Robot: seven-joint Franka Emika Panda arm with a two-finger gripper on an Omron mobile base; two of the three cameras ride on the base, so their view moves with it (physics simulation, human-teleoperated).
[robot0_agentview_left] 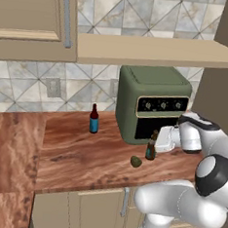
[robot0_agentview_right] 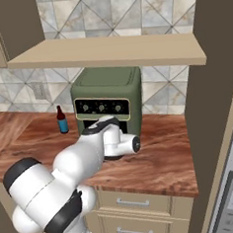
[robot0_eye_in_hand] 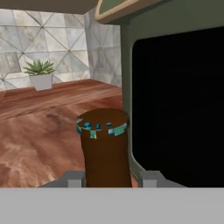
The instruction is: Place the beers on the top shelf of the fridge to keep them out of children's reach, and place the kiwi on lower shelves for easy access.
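On the wooden counter [robot0_agentview_left: 83,157], the amber bottle [robot0_agentview_left: 151,147] is standing upright just in front of the green oven [robot0_agentview_left: 153,104], and the end effector [robot0_agentview_left: 158,145] is reaching it from 3 o'clock in the left base view. The bottle is sitting directly at the tips of the hand, so it is touching or almost touching them there. The kiwi [robot0_agentview_left: 136,161] is lying on the counter near the bottle, at about 7 o'clock from it. The maroon bottle [robot0_agentview_left: 94,119] with the blue label is standing well apart, at about 10 o'clock from the amber one, closer to the tiled wall.

The hand view is giving what the base views are not giving: the amber bottle [robot0_eye_in_hand: 105,148] is rising between the two grey fingertips [robot0_eye_in_hand: 73,179], with the dark oven window at 3 o'clock and a small potted plant [robot0_eye_in_hand: 40,74] at 10 o'clock against the wall. In the right base view the white arm is covering the amber bottle and the kiwi, while the maroon bottle [robot0_agentview_right: 62,120] is showing at 9 o'clock of the oven [robot0_agentview_right: 107,102].

The fingers are standing apart, one at each side of the bottle and close against it. I cannot tell if they are already pressing on the glass.
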